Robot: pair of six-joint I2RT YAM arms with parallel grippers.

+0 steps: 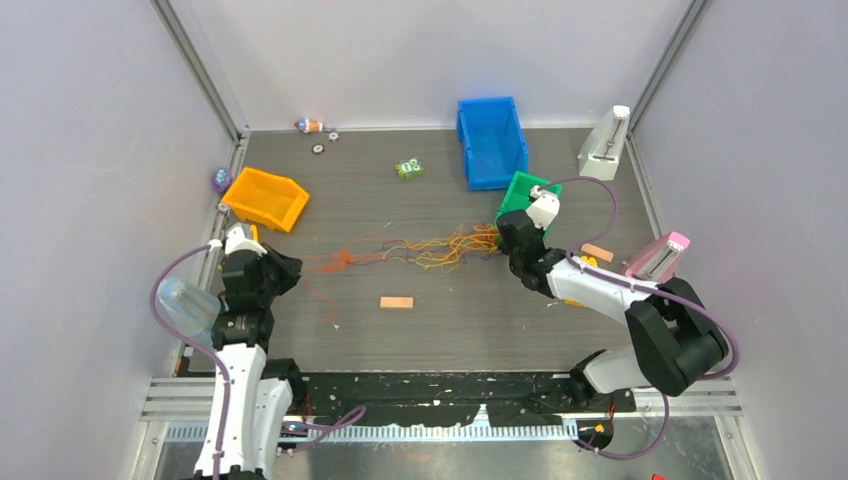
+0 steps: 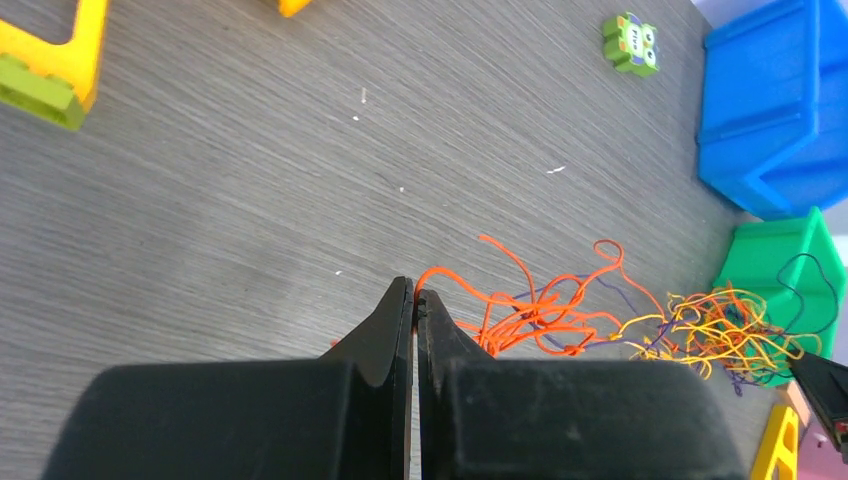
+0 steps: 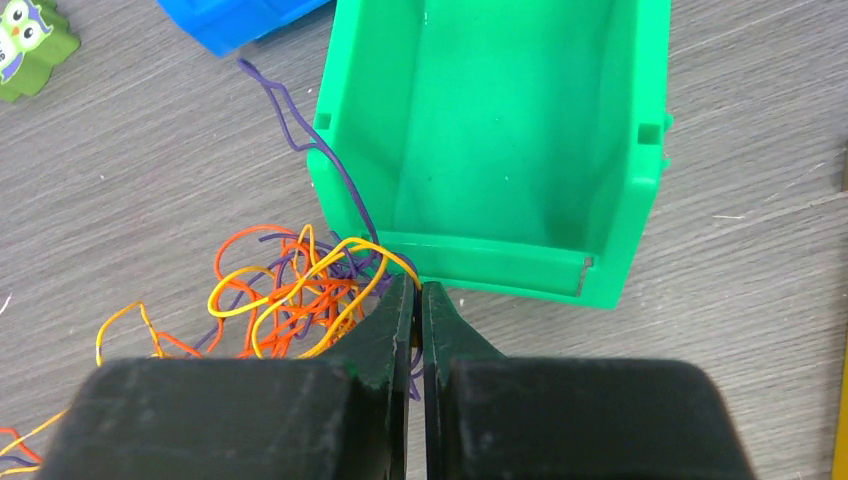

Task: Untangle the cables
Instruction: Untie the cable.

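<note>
Plainly, with the left gripper (image 2: 413, 298) and right gripper (image 3: 418, 295) each pinched on opposite ends of the cables (image 1: 440, 250), pulling apart could tighten the tangle or drag the green bin (image 3: 500, 262).

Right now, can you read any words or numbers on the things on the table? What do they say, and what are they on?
Green owl block: an owl picture sits on its face, with no word to read.
Blue bin, green bin, orange bin: no writing shows on them.
Nothing else in these views carries text that can be read.
</note>
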